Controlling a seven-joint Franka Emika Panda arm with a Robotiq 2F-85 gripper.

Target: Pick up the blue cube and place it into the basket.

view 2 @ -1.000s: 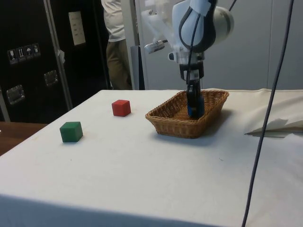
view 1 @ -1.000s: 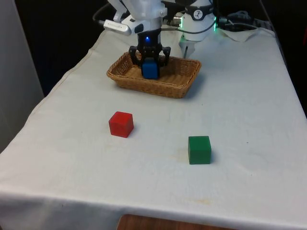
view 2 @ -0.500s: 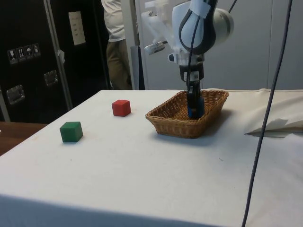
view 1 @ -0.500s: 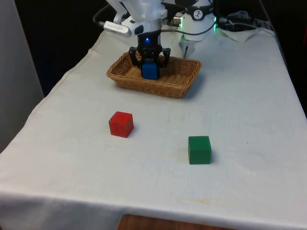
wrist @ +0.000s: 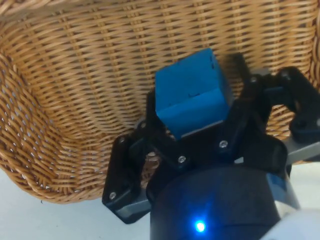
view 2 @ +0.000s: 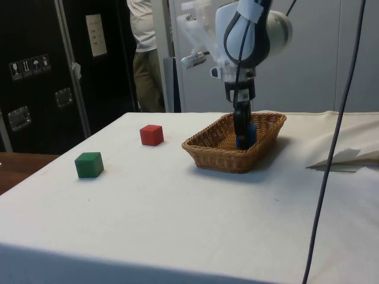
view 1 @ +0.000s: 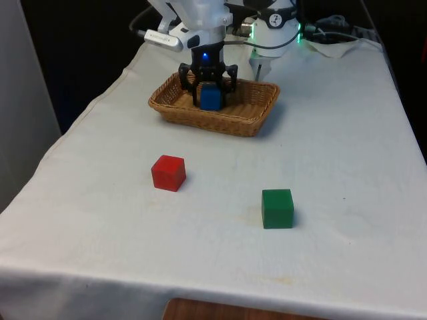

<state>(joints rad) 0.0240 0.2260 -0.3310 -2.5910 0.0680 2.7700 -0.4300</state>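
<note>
Hovering low inside the woven wicker basket (view 1: 215, 105), the black two-finger gripper (view 1: 209, 85) has its fingers spread wide, so the small blue cube (view 1: 210, 98) sits loose between them on the basket floor, looks like a release right where it belongs. From the cube, the red cube (view 1: 168, 173) is around 7 o'clock and the green cube (view 1: 277, 208) around 5 on the white-clothed bench (view 1: 347, 167), both well apart. I'd say only the lift-out is left.

A robotics lab. A cloth-covered table (view 1: 347, 167) stands before dark cabinets (view 2: 35, 71), with loose cables (view 2: 337, 118) hanging and a person (view 2: 145, 53) standing behind.
</note>
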